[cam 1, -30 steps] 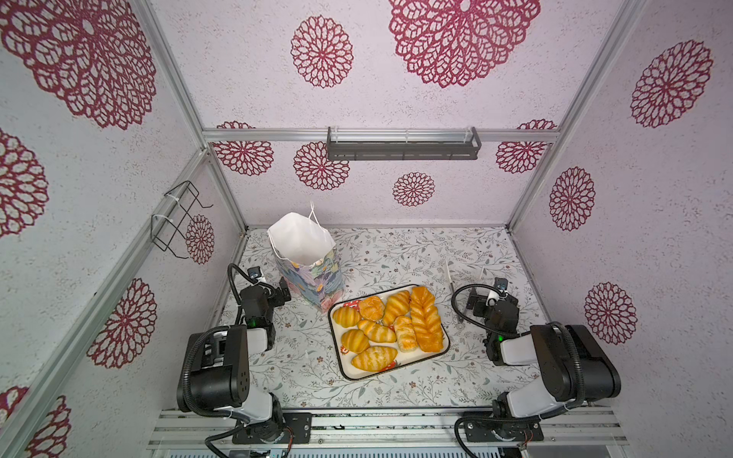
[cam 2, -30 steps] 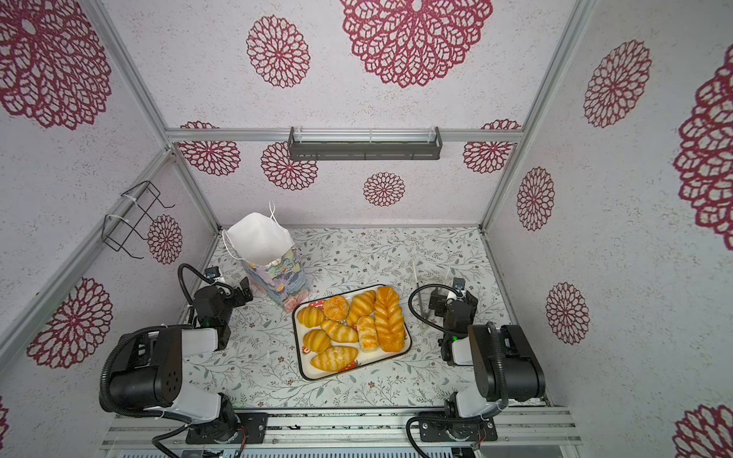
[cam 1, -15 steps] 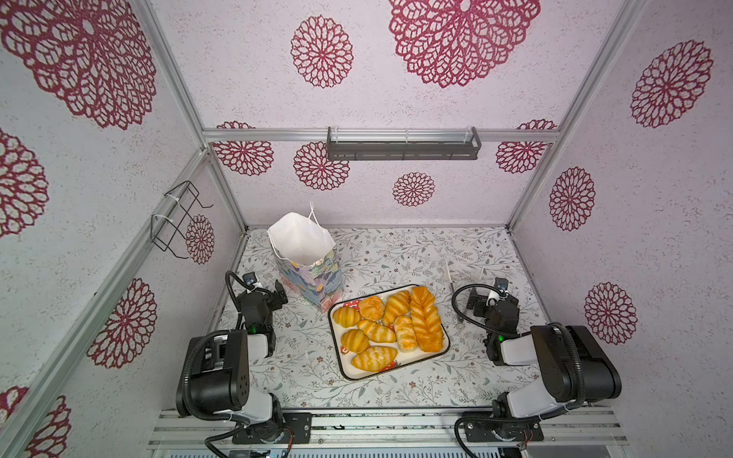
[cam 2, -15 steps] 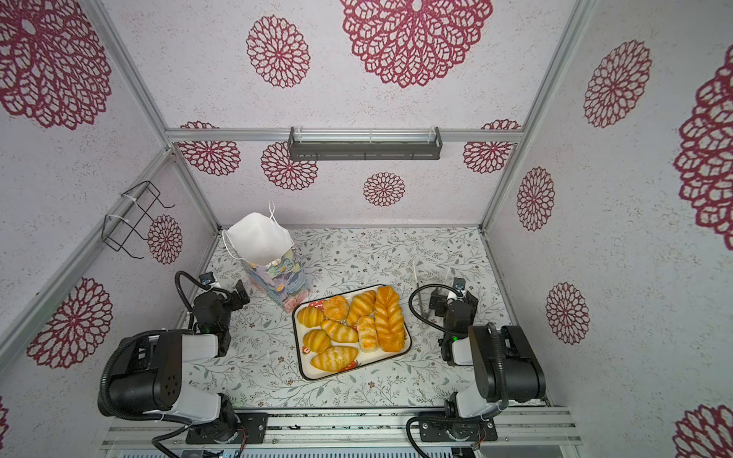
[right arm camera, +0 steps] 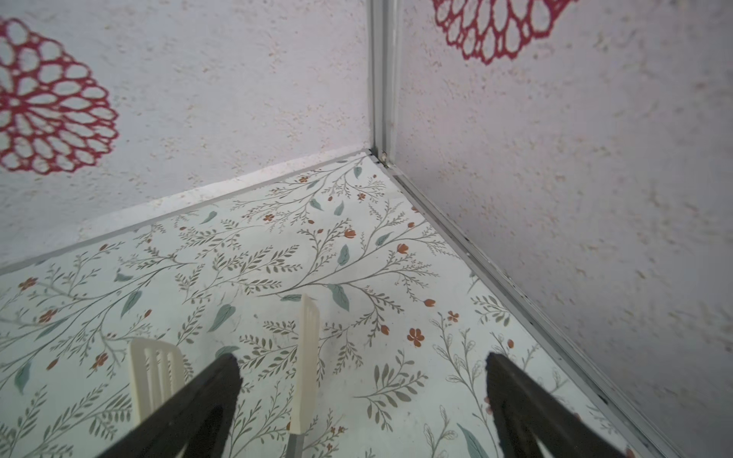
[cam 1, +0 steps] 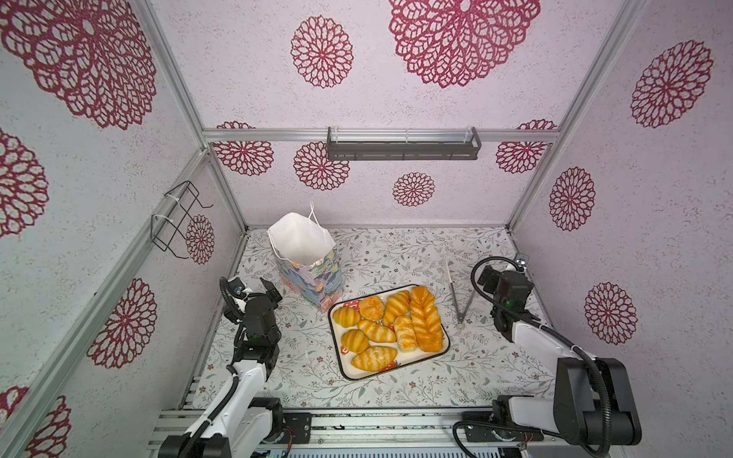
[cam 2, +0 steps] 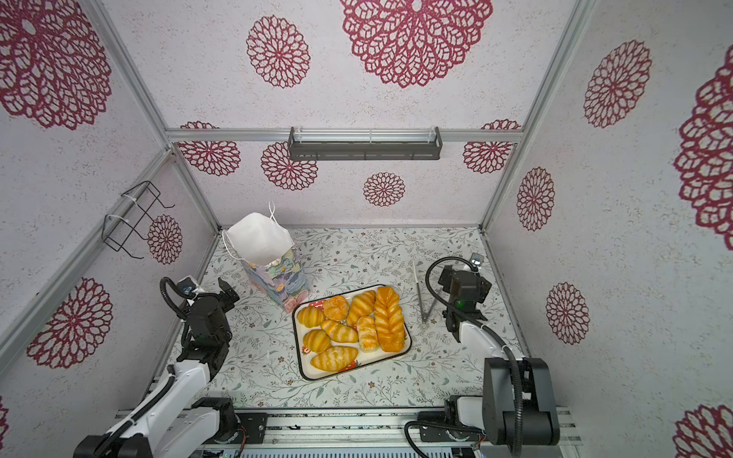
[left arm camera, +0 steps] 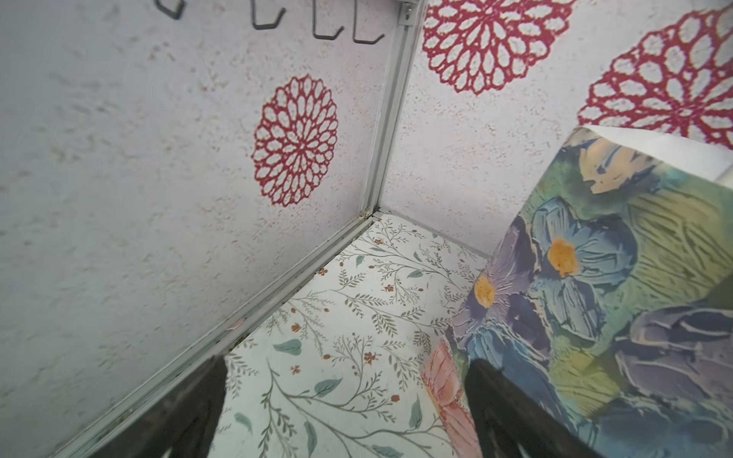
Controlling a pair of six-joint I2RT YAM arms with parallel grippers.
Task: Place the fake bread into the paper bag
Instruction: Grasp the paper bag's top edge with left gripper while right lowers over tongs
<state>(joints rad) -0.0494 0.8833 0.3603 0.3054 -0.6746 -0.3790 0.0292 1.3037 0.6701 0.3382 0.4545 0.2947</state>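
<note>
The fake bread (cam 1: 386, 329) is gathered on a tray (cam 1: 408, 358) at the middle of the counter (cam 1: 396, 253), none of it in the paper bag (cam 1: 313, 277), which is stood upright just beside the tray's far left corner. The left hand (left arm camera: 345, 400) is held spread and empty beside the bag. The right hand (right arm camera: 361, 400) is likewise spread and empty, near tongs (right arm camera: 305, 357) laid on the counter.

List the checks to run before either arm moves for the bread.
1. left end effector open and empty: ok.
2. right end effector open and empty: ok.
3. paper bag upright, mouth open: ok.
4. fake bread uncovered on the tray: ok.
5. left end effector clear of the bag wall: cannot tell; one finger overlaps it in the wrist view.
6. right arm's path to the tray clear: not ok; tongs lie between.
</note>
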